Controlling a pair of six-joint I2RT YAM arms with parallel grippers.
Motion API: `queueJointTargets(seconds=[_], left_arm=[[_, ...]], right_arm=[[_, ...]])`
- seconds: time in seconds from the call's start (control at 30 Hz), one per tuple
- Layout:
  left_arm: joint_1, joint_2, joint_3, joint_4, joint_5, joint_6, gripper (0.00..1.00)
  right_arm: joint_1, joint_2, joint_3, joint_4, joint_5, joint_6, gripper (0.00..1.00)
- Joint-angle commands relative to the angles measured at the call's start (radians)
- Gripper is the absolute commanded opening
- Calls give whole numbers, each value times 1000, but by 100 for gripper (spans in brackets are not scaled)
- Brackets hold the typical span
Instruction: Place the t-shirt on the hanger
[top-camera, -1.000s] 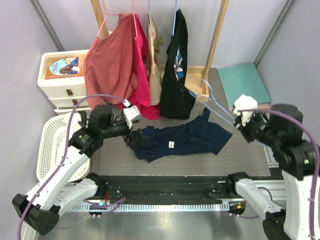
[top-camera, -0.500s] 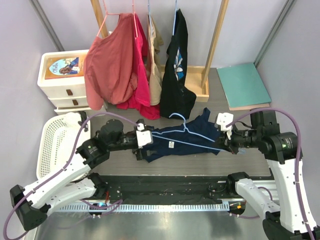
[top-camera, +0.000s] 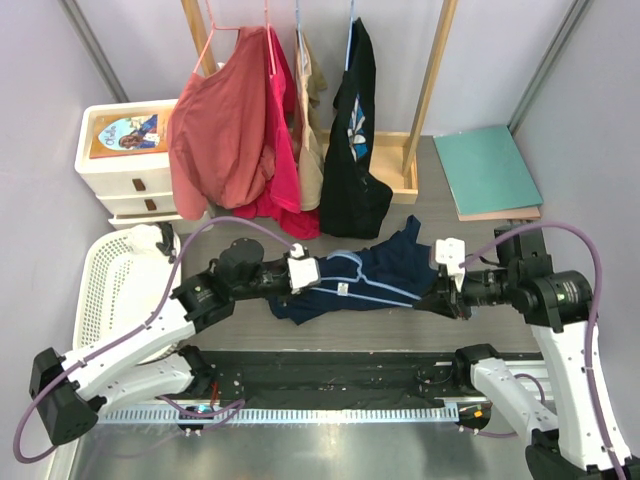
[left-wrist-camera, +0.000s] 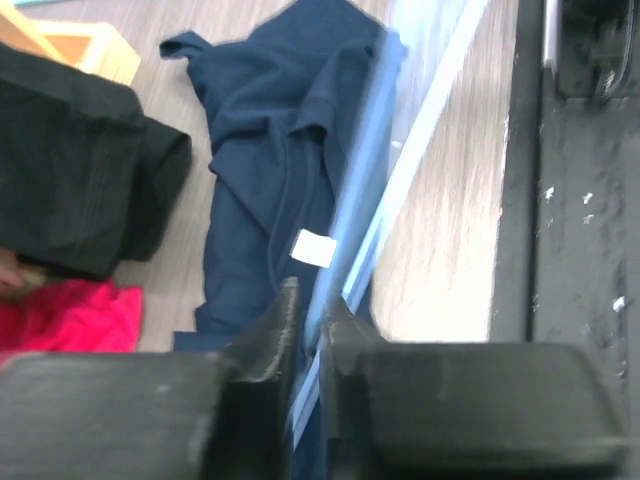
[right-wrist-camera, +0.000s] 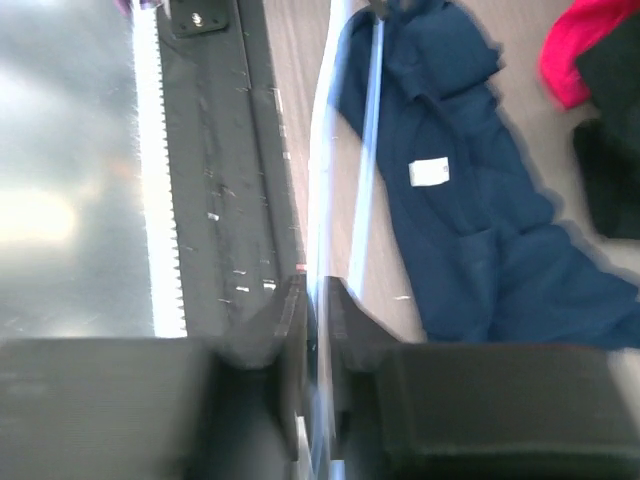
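basket: white laundry basket (top-camera: 100, 290) sitting at the far left edge, can't really see what's inside
drawers: white drawer unit (top-camera: 125, 175) standing upper left, carrying a picture book (top-camera: 125, 132) on top
left gripper (left-wrist-camera: 312, 320): pinching the hanger (right-wrist-camera: 366, 150) wire
t-shirt (top-camera: 385, 268): lying crumpled mid-frame under the hanger
right gripper (right-wrist-camera: 315, 300): clamping the hanger's other end
behind: shirts (top-camera: 220, 130) hanging on a wooden rack (top-camera: 435, 70), top centre
surface: grey table (top-camera: 490, 240)
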Motion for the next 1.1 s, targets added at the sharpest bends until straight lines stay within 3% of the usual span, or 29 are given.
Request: queueJointTargets(seconds=[0.0, 0.23, 0.27, 0.33, 0.5, 0.7, 0.83, 1.07], left_arm=[[-14, 30, 48, -3, 23, -63, 1], [-17, 104, 120, -132, -84, -165, 0], [-17, 104, 120, -131, -92, -170, 0], [-15, 113, 124, -132, -120, -182, 0], [-17, 119, 131, -154, -72, -201, 0], [-17, 111, 135, -180, 32, -216, 0], [-15, 101, 129, -201, 92, -215, 0], [6, 99, 134, -198, 147, -244, 0]], right_arm=[[5, 91, -9, 95, 29, 224, 28], [41, 286, 115, 155, 236, 266, 78], [79, 310, 135, 159, 264, 252, 92], [134, 333, 157, 173, 349, 235, 100], [287, 361, 151, 265, 480, 223, 95], [338, 323, 94, 429, 520, 134, 86], [338, 248, 14, 515, 465, 51, 75], [338, 247, -23, 506, 330, 3, 53]])
